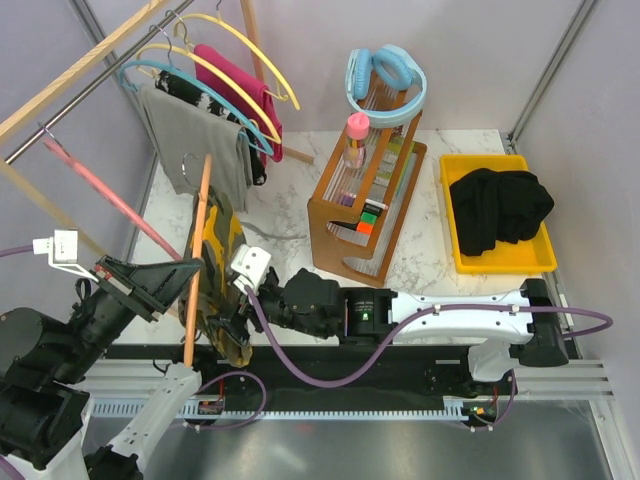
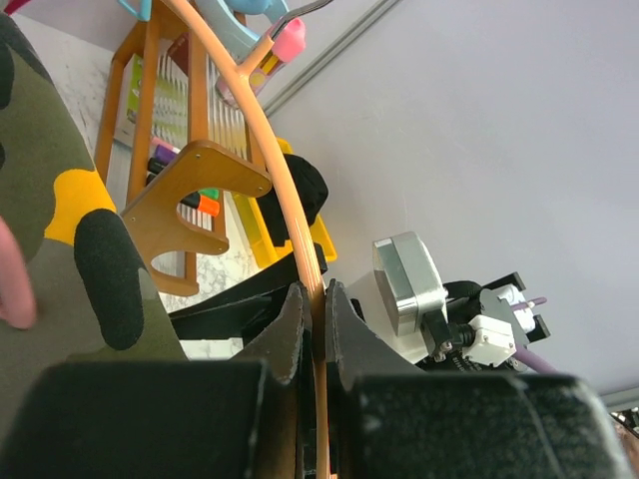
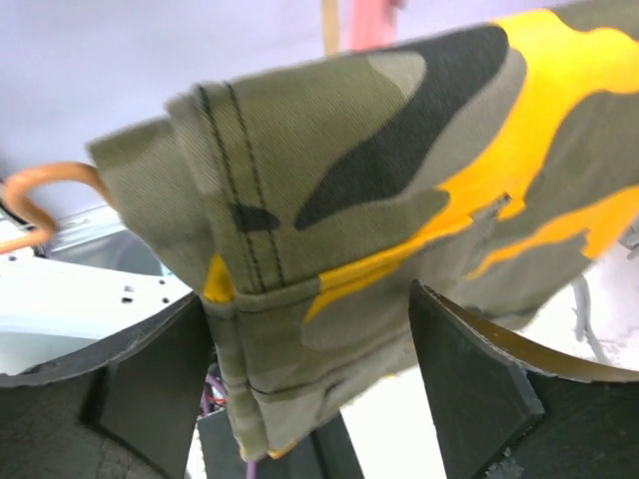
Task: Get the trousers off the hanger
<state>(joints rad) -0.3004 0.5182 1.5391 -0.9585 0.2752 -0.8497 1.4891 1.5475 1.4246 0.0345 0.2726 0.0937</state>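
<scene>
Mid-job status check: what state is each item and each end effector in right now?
Camouflage trousers: draped over orange hanger, hem inside right end effector.
Orange hanger: clamped by left end effector.
Black trousers: off any hanger, heaped in yellow tray.
Left end effector: shut on orange hanger.
Right end effector: open, straddling the hem.
Grey garment: hung on its hanger.

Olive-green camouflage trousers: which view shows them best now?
Right wrist: the olive-green camouflage trousers fill the frame, hem and seams sharp. Top external shows them small and bunched; left wrist catches only one close edge.
</scene>
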